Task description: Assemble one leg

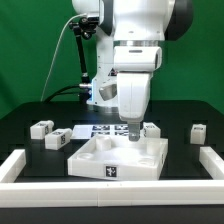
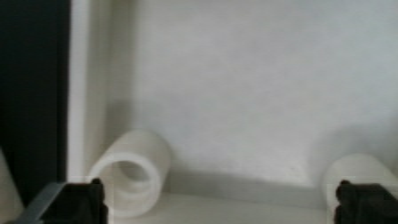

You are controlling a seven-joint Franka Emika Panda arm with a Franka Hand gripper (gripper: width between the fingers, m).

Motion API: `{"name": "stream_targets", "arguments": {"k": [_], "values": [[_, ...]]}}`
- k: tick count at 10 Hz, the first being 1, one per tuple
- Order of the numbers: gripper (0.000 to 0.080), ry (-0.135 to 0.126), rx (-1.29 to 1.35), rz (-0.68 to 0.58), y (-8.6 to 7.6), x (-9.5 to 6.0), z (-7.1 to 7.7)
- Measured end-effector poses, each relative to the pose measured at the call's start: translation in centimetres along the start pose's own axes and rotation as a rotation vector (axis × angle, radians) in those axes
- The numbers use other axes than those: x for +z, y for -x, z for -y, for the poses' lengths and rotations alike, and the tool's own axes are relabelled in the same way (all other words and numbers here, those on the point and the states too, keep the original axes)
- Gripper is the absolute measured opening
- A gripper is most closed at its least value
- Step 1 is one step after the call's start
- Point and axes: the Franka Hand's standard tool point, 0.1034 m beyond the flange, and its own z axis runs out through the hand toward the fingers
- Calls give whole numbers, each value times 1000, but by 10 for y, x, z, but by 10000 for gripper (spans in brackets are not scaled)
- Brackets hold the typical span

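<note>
- The black table (image 1: 180, 150) filled the scene, with a white border rail (image 1: 15, 168) at each front corner.
- The white arm (image 1: 135, 40) reached straight down over the middle of the table.
- The large white tray-like part (image 1: 100, 165) sat at the front centre, directly under the arm. The wrist view showed its pale surface (image 2: 249, 90) and a round hollow boss (image 2: 134, 170).
- The marker board (image 1: 100, 130) lay flat just behind the tray.
- The gripper (image 1: 133, 135) hung low over the tray's rear edge. Its dark fingertips (image 2: 80, 200) stood wide apart with nothing clamped between them.
- Each leg lay loose on the table, none held. One leg (image 1: 40, 128) and another (image 1: 58, 139) were toward the exterior view's left, a third (image 1: 150, 129) was near the gripper, and a fourth (image 1: 198, 131) was toward the exterior view's right.
</note>
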Motion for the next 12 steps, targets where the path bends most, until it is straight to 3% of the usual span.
{"name": "stream_targets", "arguments": {"k": [1,3,4,7,12], "values": [[650,-18,5,3,4,2,27],[650,-25,5,-6,6,13,57],[650,-43,3,-5,7,22,68],[650,-64,3,-7,6,39,77],[650,-67,10,-12,9,51,79]]}}
